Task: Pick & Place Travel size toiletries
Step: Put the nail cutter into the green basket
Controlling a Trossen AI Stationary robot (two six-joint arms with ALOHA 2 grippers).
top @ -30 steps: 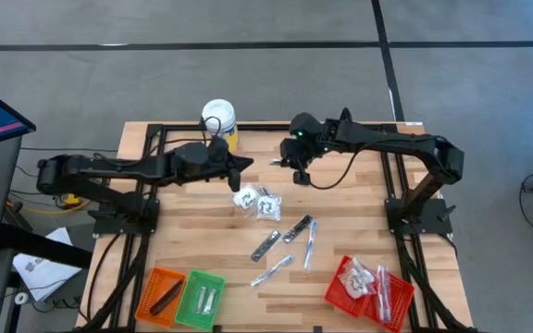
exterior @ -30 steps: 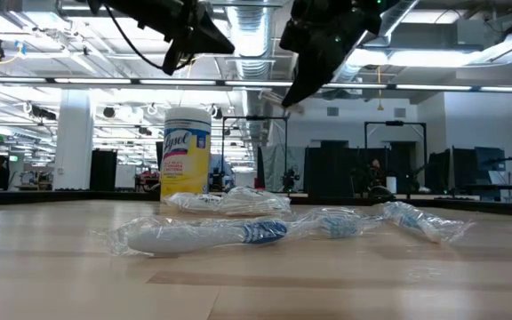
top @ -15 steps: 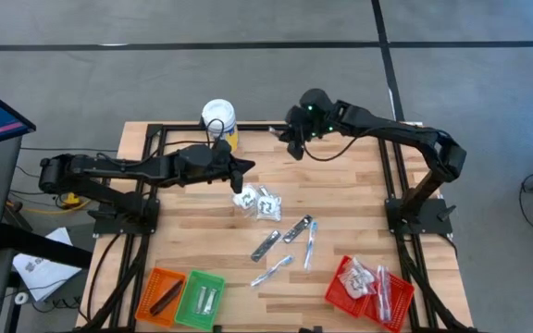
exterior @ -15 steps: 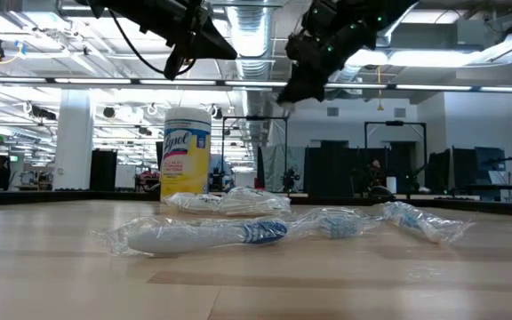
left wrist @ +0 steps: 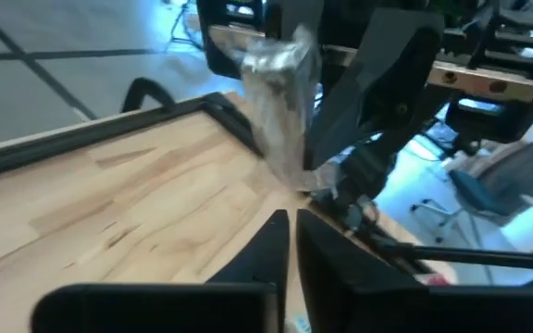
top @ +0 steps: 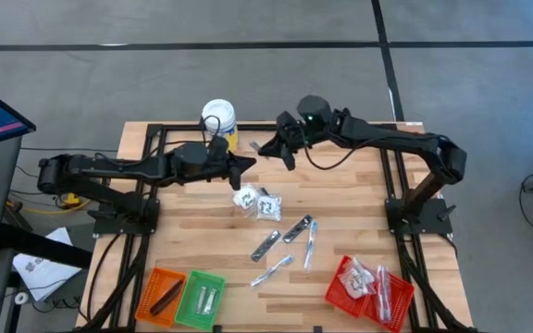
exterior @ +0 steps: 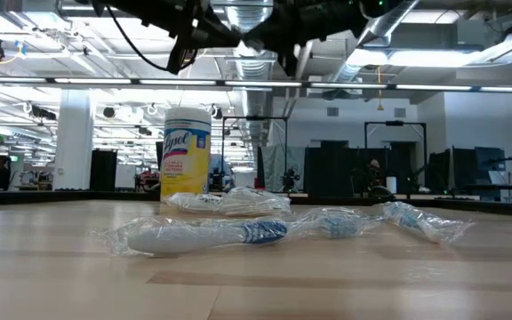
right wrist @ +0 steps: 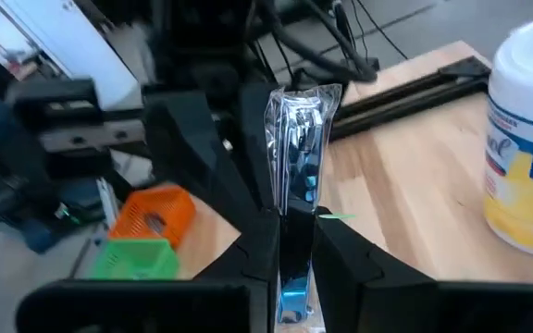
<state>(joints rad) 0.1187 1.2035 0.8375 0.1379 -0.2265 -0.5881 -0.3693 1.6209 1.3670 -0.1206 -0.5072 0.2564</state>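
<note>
My right gripper (top: 274, 148) hangs above the table's far middle, shut on a clear-wrapped, silvery travel size toiletry (right wrist: 296, 139), which also shows in the left wrist view (left wrist: 280, 92). My left gripper (top: 248, 165) is shut and empty just left of it, its tips (left wrist: 292, 250) pointing at the packet. More toiletries lie flat on the wood: white sachets (top: 257, 202) and several slim wrapped sticks (top: 294, 229). In the low view a wrapped stick (exterior: 203, 236) lies in front. My right gripper pinches the wrapped toiletry between its two fingers by one end (right wrist: 294, 231). The fingers come from the table's right, slanting a little downward. The packet's rest stands out past the fingertips, lifted clear of the table.
A white-lidded yellow canister (top: 218, 120) stands at the far edge, close behind both grippers. Orange (top: 165, 294) and green (top: 202, 298) baskets sit at the near left and a red basket (top: 368, 289) at the near right. Black frame rails (top: 146, 139) border the table.
My right gripper has risen with the packet and gone toward the table's left, toward my left gripper. It has rolled and tipped up from pointing steeply down to nearly level. The packet stays in its hold.
</note>
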